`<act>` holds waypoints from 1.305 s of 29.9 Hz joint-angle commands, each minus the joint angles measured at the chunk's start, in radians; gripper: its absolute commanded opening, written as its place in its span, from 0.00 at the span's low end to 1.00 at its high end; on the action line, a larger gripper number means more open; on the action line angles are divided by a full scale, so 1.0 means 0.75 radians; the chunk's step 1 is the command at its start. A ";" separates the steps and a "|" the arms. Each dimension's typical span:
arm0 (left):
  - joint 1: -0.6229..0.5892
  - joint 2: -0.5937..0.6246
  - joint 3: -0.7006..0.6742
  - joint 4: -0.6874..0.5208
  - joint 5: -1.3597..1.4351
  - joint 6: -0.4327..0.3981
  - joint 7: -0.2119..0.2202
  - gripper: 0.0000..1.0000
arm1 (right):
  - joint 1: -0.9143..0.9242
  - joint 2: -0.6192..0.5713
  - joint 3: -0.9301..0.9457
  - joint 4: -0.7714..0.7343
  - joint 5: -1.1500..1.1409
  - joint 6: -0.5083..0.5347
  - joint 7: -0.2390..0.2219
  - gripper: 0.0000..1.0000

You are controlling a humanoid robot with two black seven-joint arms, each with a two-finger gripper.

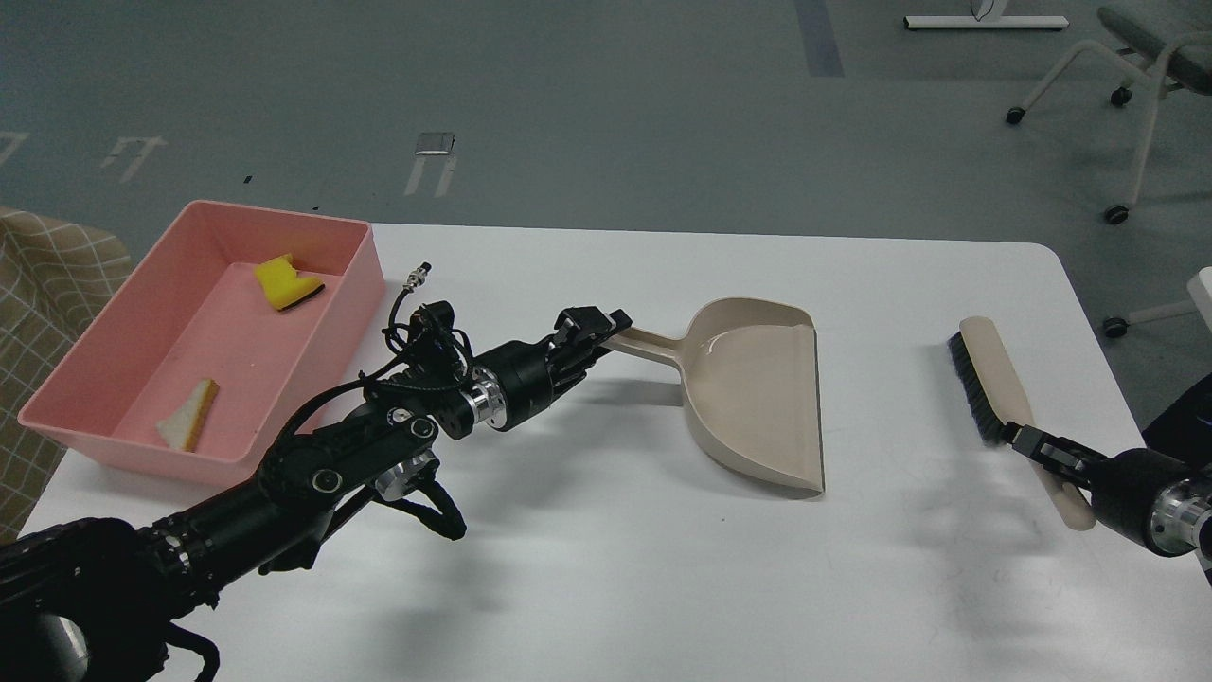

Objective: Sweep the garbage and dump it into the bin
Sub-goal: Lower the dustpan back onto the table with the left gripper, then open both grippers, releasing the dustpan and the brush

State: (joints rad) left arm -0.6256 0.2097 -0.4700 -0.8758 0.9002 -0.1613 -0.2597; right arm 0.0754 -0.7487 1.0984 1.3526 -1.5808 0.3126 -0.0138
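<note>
The pink bin [80, 374] stands at the table's left. Inside it lie the garbage: a yellow sponge piece [287, 283] near the far end and an off-white strip [190, 416] near the front. My left gripper [598, 329] is shut on the handle of a beige dustpan [757, 403], whose empty pan rests on the table's middle, mouth to the right. My right gripper [1037, 444] is shut on the handle of a beige brush [994, 384] with black bristles, at the right side of the table, bristles facing left.
A white table [615, 568] carries everything. A checked cloth [43, 284] hangs at the left edge. A chair [1150, 57] on castors stands on the floor at the far right.
</note>
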 commanded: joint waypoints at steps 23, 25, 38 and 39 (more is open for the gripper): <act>-0.060 0.142 -0.028 0.000 -0.159 -0.002 0.029 0.88 | -0.011 -0.145 0.204 0.007 0.032 -0.038 -0.004 0.96; -0.090 0.148 -0.026 0.000 -0.182 -0.002 0.029 0.89 | -0.013 -0.135 0.292 0.005 0.073 -0.038 -0.008 1.00; -0.236 0.226 -0.208 0.035 -0.315 0.000 0.019 0.98 | 0.178 0.266 0.650 -0.047 0.369 -0.061 -0.014 1.00; -0.236 0.242 -0.271 0.035 -0.371 -0.006 0.017 0.98 | 0.184 0.284 0.652 -0.047 0.371 -0.065 -0.014 1.00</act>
State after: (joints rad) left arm -0.8012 0.3709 -0.5956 -0.8499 0.6840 -0.1575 -0.2448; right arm 0.1922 -0.5798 1.5788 1.3241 -1.3080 0.2683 -0.0250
